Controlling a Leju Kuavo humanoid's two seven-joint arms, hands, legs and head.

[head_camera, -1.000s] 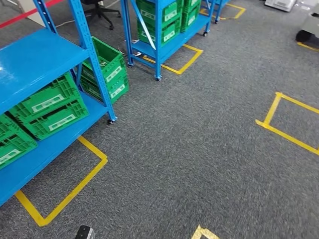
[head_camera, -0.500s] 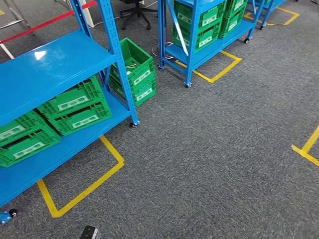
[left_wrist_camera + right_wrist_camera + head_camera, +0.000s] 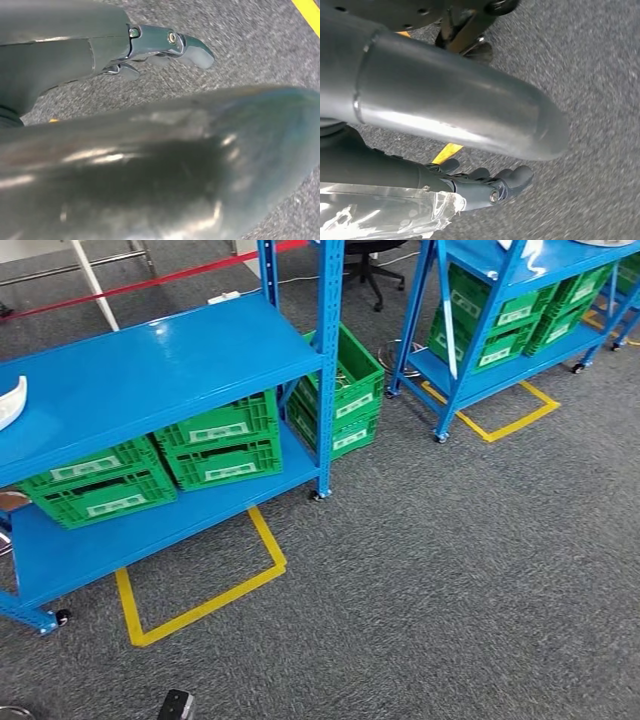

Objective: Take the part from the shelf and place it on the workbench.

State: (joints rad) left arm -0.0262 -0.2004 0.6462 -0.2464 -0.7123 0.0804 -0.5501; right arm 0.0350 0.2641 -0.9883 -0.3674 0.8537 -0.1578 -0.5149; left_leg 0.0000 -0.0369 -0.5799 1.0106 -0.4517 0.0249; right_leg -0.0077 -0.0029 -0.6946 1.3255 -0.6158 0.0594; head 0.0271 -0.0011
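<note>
Since a second ago the whole head view has swung: the camera turned, the things did not move. The near shelf [image 3: 162, 365] now stands further into view, though still cut off to our left. A white part [image 3: 12, 400] lies on its top board at the far left edge, half out of frame; we judge this the thing to fetch. Crates [image 3: 223, 440] fill the lower board.

Left hand [image 3: 166, 45] hangs over carpet, fingers straight, holding nothing. Right hand [image 3: 486, 185] likewise, fingers [image 3: 516, 176] slightly apart, empty.

Open carpet lies ahead and right. The upright post [image 3: 328, 360] and yellow tape [image 3: 204, 605] mark the shelf's front; the second shelf [image 3: 498, 310] stands well apart.
</note>
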